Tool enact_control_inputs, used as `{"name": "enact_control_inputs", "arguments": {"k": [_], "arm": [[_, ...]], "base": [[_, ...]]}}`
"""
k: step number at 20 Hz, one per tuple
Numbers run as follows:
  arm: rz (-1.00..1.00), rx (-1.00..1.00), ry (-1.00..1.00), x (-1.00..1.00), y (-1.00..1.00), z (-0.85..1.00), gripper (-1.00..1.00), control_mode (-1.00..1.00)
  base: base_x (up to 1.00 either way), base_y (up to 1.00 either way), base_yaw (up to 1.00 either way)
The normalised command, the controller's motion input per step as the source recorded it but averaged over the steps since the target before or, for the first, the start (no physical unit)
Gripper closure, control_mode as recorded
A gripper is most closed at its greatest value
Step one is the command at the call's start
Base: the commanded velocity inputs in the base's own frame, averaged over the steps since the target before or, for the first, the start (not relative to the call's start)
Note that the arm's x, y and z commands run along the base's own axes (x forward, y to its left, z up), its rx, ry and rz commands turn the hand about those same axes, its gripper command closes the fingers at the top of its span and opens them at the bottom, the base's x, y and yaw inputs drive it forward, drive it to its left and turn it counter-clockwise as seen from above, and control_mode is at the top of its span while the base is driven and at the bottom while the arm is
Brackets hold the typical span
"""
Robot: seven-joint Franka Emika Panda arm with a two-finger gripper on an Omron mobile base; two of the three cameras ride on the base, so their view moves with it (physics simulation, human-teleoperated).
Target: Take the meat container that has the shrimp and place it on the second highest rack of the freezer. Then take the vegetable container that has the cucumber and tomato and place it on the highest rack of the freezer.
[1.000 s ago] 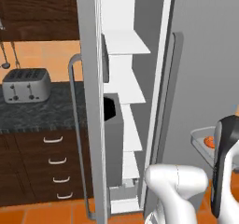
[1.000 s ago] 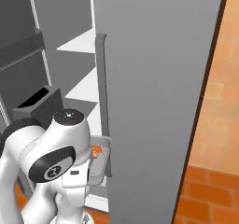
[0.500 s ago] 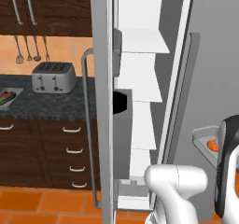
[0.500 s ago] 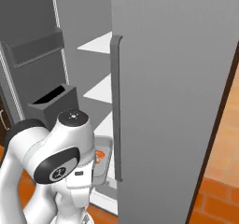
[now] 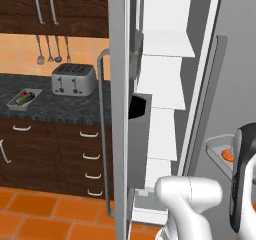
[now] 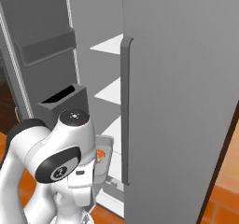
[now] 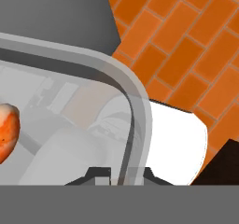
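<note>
Both base cameras have swung since earlier, bringing the counter's vegetable container (image 5: pixel 24 98) into sight far left of the gripper (image 7: pixel 122 175), whose fingers are clamped on the meat container (image 7: pixel 135 106) rim; the shrimp (image 7: pixel 6 129) lies inside, beside the open freezer (image 5: pixel 167 104) and its door handle (image 6: pixel 125 111)

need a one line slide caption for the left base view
Open freezer with white shelves, meat container with shrimp carried at right, vegetable container waiting on the counter.
</note>
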Motion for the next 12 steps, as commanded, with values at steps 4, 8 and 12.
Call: {"name": "enact_control_inputs", "arguments": {"k": [4, 8, 12], "arm": [[0.00, 0.00, 0.00, 0.00, 0.00, 0.00, 1.00, 1.00], [0.00, 0.00, 0.00, 0.00, 0.00, 0.00, 1.00, 1.00], [0.00, 0.00, 0.00, 0.00, 0.00, 0.00, 1.00, 1.00]], "base": [[0.27, 0.10, 0.21], [0.25, 0.00, 0.19], [0.06, 0.00, 0.18]]}}
